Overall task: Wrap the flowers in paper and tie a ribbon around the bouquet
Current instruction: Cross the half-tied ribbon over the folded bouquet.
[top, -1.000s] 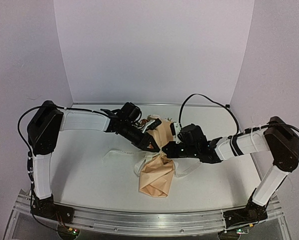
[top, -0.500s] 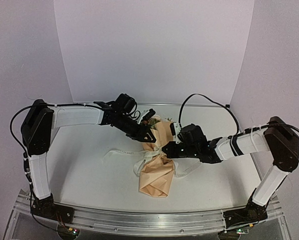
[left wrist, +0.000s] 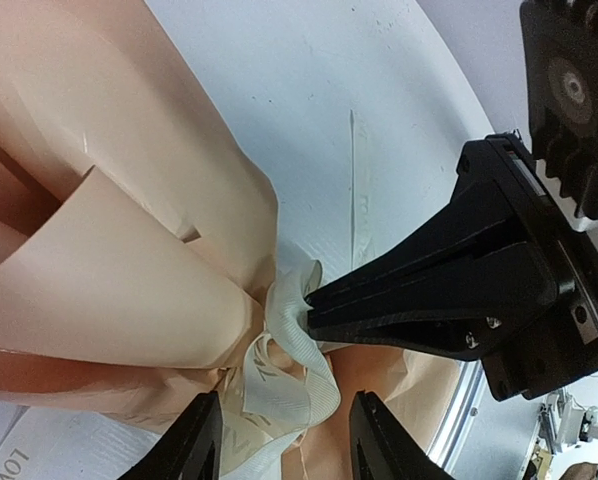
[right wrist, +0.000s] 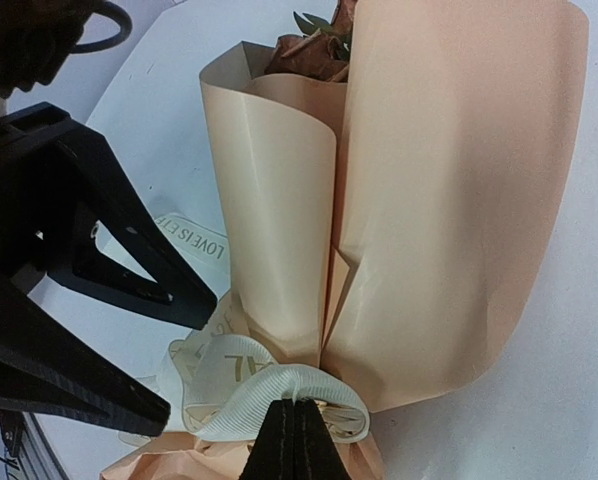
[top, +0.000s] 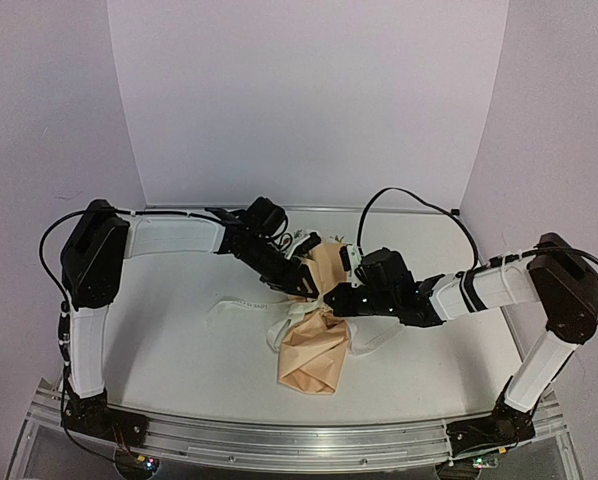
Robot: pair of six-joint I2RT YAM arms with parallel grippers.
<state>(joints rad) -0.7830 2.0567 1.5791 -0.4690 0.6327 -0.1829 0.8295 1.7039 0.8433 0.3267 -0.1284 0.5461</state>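
As right fingers (right wrist: 279, 448) pinch ribbon (right wrist: 279, 392), left fingers (left wrist: 194, 445) straddle.

- white table (top: 169, 330): matte top, surface bare to the left;
- bouquet (top: 314, 362): lying on its side mid-table, flower end toward the far wall;
- ribbon (top: 235, 303): cream, trailing flat leftward from the bouquet's waist.

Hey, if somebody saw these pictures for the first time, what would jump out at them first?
The tan paper-wrapped bouquet lies in the middle of the table, with the flowers barely peeking from its far end. At its pinched waist the cream ribbon is bunched, and the right gripper is shut on a fold of it. The left gripper stands open astride the same ribbon.
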